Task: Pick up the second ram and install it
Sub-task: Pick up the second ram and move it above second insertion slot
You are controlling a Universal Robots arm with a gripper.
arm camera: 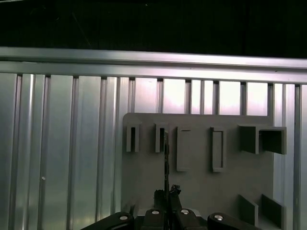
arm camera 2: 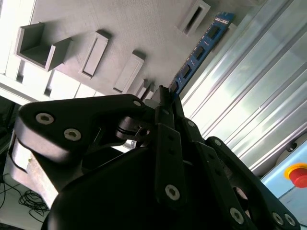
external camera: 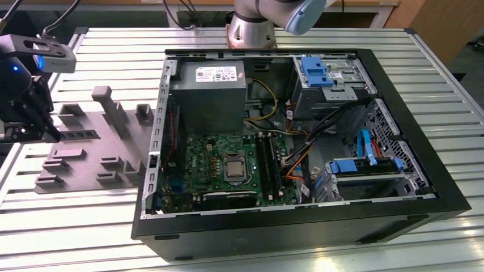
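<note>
The second ram (arm camera 2: 201,45) is a thin blue board with dark chips. In both wrist views it runs out from between my fingertips, and in the first wrist view it shows edge-on as a thin line (arm camera: 166,158). My gripper (external camera: 50,134) is at the exterior view's left, over the grey holder plate (external camera: 83,164), shut on one end of the stick (external camera: 79,135). The stick is held level well above the plate. The fingertips are pressed tight on the board (arm camera 2: 162,93) (arm camera: 167,191).
An open black computer case (external camera: 302,226) lies at centre on the slatted metal table (external camera: 98,226). Its green motherboard has long black memory slots (external camera: 266,161), with cables and blue drive brackets to the right. Raised blocks (external camera: 106,105) stand on the holder plate. A red button (arm camera 2: 298,173) sits near the table's edge.
</note>
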